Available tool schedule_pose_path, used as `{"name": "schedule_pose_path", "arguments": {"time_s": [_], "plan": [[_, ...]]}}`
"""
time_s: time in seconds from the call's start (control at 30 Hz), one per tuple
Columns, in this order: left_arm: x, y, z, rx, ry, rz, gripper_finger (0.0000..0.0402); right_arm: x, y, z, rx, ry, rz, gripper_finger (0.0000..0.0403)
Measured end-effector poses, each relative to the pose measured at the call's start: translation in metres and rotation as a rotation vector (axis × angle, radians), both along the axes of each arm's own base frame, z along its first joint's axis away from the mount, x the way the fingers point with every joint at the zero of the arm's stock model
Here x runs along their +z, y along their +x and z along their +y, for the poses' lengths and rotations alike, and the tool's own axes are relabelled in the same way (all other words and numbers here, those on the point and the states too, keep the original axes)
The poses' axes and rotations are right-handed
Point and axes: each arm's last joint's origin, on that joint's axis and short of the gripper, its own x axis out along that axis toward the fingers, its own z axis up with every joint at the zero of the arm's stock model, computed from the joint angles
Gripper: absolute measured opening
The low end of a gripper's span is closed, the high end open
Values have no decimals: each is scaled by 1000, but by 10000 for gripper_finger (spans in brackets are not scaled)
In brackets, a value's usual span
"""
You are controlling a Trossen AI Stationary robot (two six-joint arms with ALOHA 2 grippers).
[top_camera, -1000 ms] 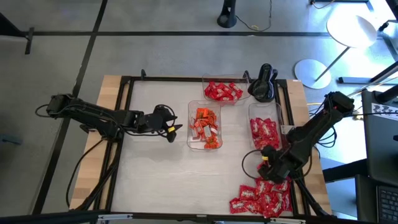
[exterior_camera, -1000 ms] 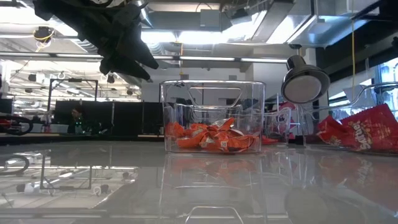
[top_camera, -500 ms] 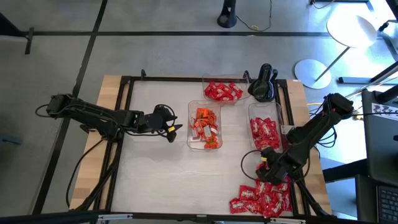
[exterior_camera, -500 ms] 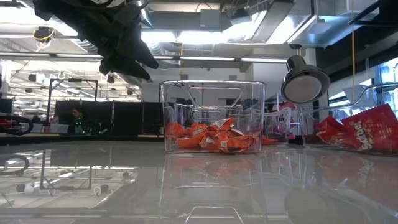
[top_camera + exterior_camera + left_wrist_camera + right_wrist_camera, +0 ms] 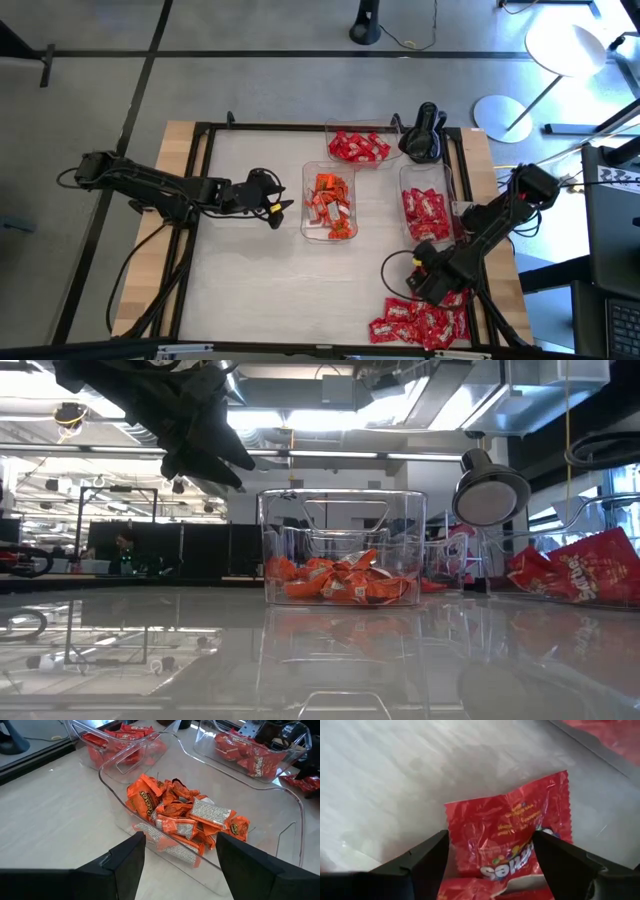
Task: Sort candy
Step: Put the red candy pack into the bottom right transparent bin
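Tabletop unchanged; right gripper point(image 5: 428, 283), open, has dropped toward loose candy point(image 5: 420, 322); left gripper point(image 5: 283, 208) stays open.

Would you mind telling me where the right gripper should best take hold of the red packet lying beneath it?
Probably from straight above, pinching the red packet across its width: it lies flat on the table, and the open right gripper already hangs just above it.

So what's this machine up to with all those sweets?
It is sorting wrapped candy into clear trays. The right pincer hangs open over a red packet at the edge of the loose pile near the table's front right corner, not yet gripping it. The left pincer waits, open, beside the middle tray of orange sweets.
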Motion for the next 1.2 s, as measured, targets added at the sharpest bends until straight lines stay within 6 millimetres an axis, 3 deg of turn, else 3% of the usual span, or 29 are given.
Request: {"name": "schedule_pose_path", "arguments": {"time_s": [0.23, 0.57, 0.77, 0.97, 1.2], "plan": [[0, 0, 0, 0, 0, 0, 233, -5, 2, 2, 54, -10, 6, 269], [0, 0, 0, 0, 0, 0, 233, 5, 10, 9, 182, -22, -47, 108], [0, 0, 0, 0, 0, 0, 233, 37, 26, 23, 382, -68, -147, 61], [0, 0, 0, 0, 0, 0, 233, 87, 38, 24, 525, -206, -222, 62], [0, 0, 0, 0, 0, 0, 233, 147, 39, -7, 488, -364, -260, 64]]}}
